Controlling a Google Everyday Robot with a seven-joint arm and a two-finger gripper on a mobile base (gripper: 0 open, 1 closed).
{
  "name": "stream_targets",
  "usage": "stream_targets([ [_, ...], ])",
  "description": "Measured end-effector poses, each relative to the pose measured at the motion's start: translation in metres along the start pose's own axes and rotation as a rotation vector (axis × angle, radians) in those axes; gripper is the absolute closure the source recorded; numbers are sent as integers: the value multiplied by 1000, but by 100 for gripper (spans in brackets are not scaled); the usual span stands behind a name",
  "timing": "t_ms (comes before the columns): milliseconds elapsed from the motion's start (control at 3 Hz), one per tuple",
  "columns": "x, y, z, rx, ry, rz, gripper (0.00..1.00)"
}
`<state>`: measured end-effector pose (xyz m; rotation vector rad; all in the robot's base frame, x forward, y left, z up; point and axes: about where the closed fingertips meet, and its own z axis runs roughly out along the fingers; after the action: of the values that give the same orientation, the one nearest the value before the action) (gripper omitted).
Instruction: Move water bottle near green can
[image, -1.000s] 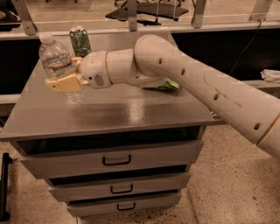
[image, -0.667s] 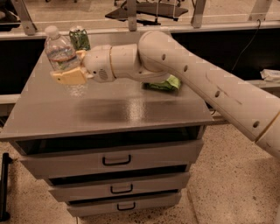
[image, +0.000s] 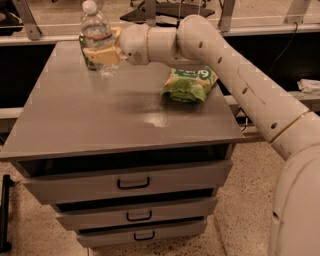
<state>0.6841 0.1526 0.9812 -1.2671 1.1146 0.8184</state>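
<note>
The water bottle (image: 95, 29), clear ribbed plastic with a white cap, is upright at the far left of the grey cabinet top (image: 100, 117). My gripper (image: 102, 55) reaches in from the right and is shut on the bottle's lower half with its tan fingers (image: 107, 56). The green can (image: 88, 59) shows only as a dark green sliver right behind the bottle's lower part; the rest of it is hidden by the bottle and gripper. I cannot tell whether the bottle rests on the top or hangs just above it.
A flat green snack bag (image: 190, 82) lies on the right of the cabinet top, under my forearm (image: 235, 75). Three drawers with black handles (image: 133, 183) are below. A railing (image: 45, 37) runs behind the cabinet.
My gripper has moved the bottle back and to the right, up to the green can, which the bottle now mostly covers.
</note>
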Motion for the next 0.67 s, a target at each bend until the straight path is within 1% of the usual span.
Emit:
stream_targets([
  [333, 1, -59, -12, 92, -1, -38, 100],
  [667, 0, -91, -16, 182, 20, -52, 100],
])
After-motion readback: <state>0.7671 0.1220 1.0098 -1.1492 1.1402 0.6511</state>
